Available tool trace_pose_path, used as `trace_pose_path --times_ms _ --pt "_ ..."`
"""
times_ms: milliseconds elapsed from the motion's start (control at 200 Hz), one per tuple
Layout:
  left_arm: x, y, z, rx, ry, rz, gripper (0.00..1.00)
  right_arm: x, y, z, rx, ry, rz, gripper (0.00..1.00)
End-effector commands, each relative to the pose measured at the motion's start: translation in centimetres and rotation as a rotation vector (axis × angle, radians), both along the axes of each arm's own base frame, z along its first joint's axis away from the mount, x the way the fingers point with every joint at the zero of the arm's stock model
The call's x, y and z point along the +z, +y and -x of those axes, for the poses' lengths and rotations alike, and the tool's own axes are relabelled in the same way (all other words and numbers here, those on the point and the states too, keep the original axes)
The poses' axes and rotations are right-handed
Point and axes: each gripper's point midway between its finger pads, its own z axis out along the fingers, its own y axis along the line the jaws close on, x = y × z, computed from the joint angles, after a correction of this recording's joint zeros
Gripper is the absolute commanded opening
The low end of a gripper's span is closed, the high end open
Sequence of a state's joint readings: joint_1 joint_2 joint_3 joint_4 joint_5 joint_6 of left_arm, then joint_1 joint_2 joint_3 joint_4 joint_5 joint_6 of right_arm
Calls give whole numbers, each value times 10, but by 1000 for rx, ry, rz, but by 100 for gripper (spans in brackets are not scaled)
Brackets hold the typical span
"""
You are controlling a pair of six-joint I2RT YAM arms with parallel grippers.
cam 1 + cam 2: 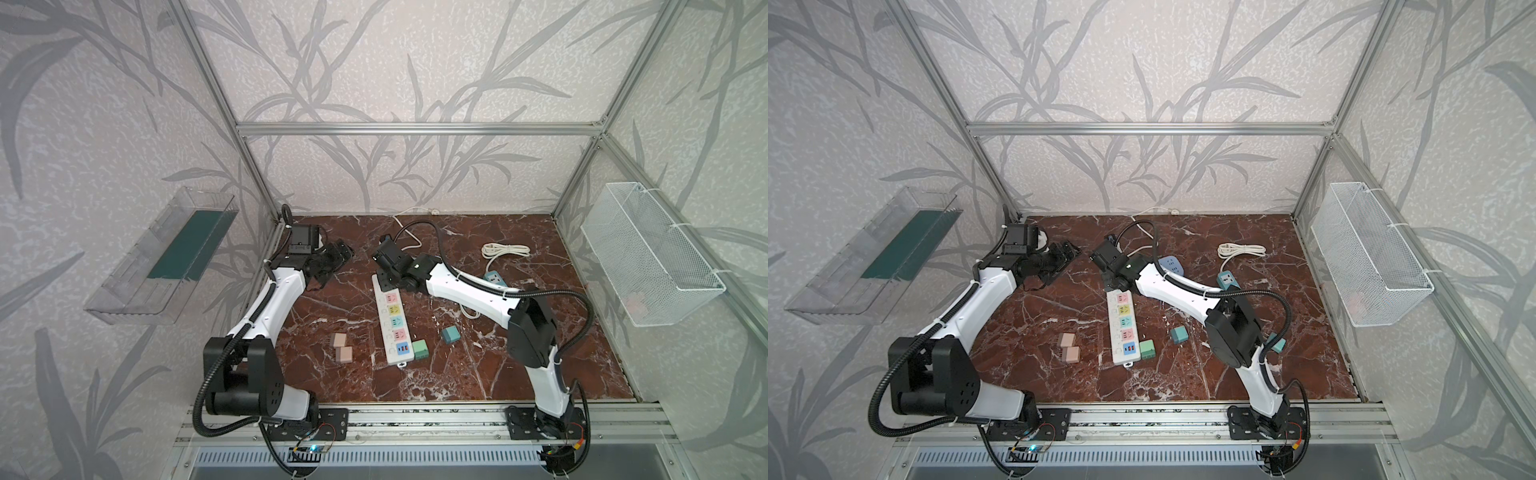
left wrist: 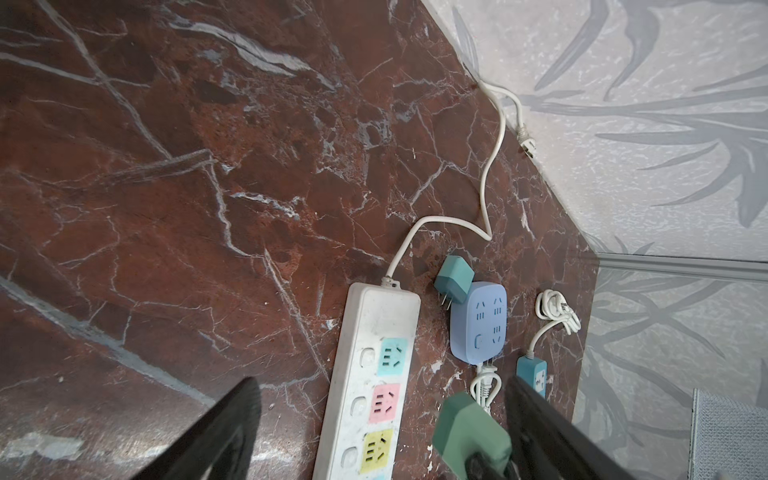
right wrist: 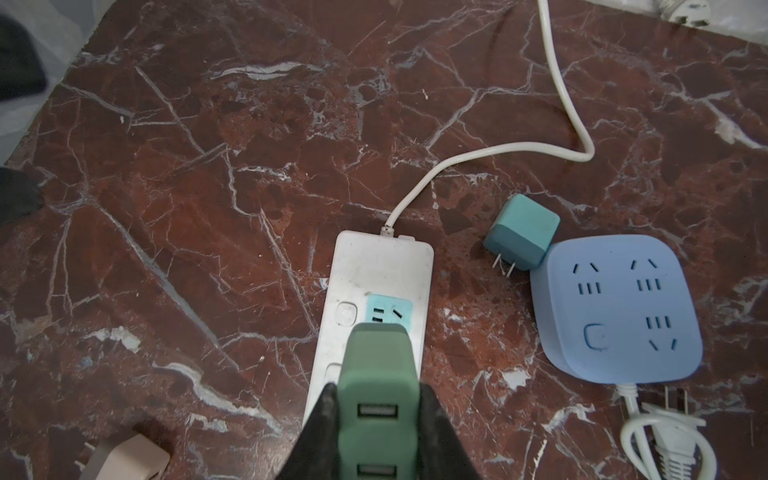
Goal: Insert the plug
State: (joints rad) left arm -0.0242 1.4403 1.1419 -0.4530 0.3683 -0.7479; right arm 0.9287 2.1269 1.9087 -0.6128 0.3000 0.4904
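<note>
Green USB plug (image 3: 376, 370): clamped in your right gripper (image 3: 377, 401), over the cyan socket (image 3: 390, 309) at the far end of the white power strip (image 3: 374, 266). Alignment step, it seems: next, square the prongs and press down. Left gripper (image 1: 332, 262): wide, empty.

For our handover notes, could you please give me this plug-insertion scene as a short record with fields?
Right gripper: shut on green USB charger
Charger position: over the teal socket of the white power strip; prongs hidden
Left gripper: open, empty, away from the strip
Loose nearby: teal plug against a corner of the blue socket block
</note>
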Motion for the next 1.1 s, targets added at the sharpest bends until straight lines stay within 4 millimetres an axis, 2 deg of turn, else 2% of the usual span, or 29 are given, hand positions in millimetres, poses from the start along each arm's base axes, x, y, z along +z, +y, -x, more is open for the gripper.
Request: trace_pose_path --times_ms 0,165,305,675,785,1095 --pt "27 3 0 -5 -77 -31 91 -5 0 -2 -12 25 40 0" --pt "28 6 -3 0 -75 -10 90 -24 7 -7 -10 64 67 0" --pt "28 19 -3 28 -77 -15 88 -41 5 -8 -17 103 70 0" --pt "31 23 -4 32 -84 -30 87 -65 -7 -17 -47 206 59 0" --pt "28 23 -5 29 -74 -21 87 -73 -2 -19 -41 282 -1 0" --pt "27 32 -5 64 -69 -10 87 -62 -8 -15 -22 290 94 0"
